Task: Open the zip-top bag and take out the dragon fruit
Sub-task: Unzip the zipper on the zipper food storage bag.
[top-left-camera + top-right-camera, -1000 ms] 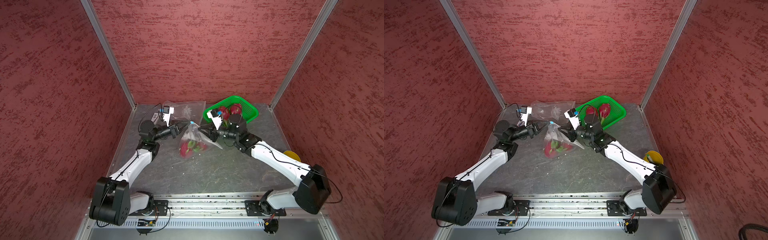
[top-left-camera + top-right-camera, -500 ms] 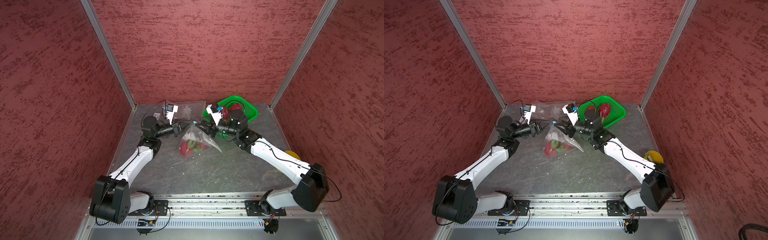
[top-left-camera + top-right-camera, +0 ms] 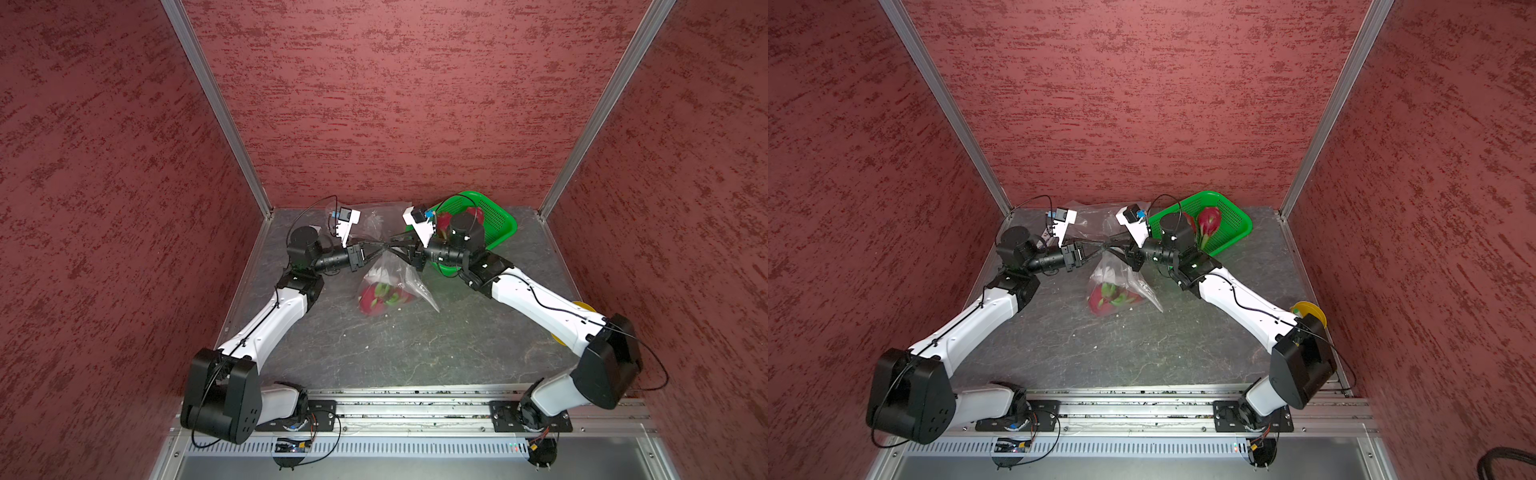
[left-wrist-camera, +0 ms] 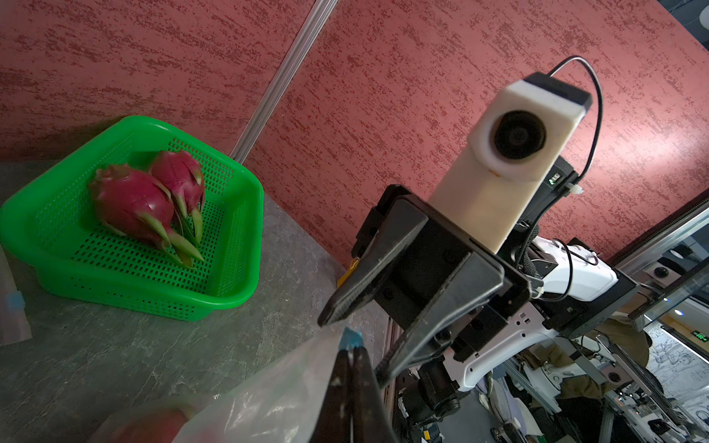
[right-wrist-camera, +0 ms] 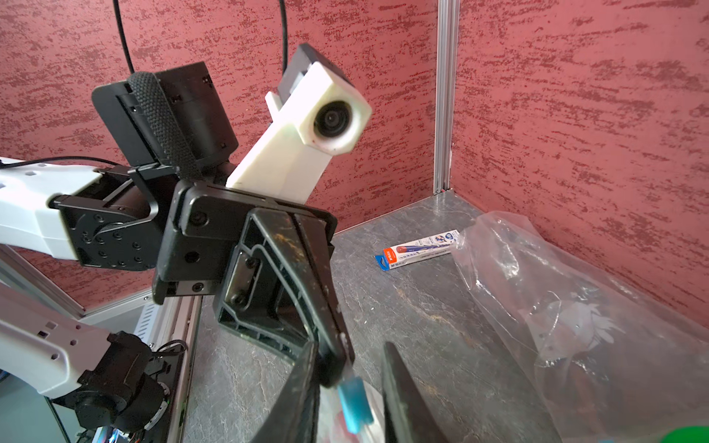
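The left gripper (image 4: 351, 354) was clamped shut on the top of the zip-top bag (image 3: 392, 276). The right gripper (image 5: 350, 347) was spread open astride the blue slider (image 5: 355, 402). Dragon fruit (image 3: 380, 297) was contained in the bag; two more lay in the green basket (image 4: 238, 245).

— What sort of place is this?
— A robotics lab: a booth of red textured wall panels (image 3: 395, 104) framed by aluminium corner profiles (image 3: 215, 104), a grey stone-look worktop (image 3: 395, 353), and white-and-black robot arms (image 3: 270, 320) mounted on a slotted metal rail (image 3: 395, 409).
— And outside it?
— More machines and cables (image 4: 629, 399).
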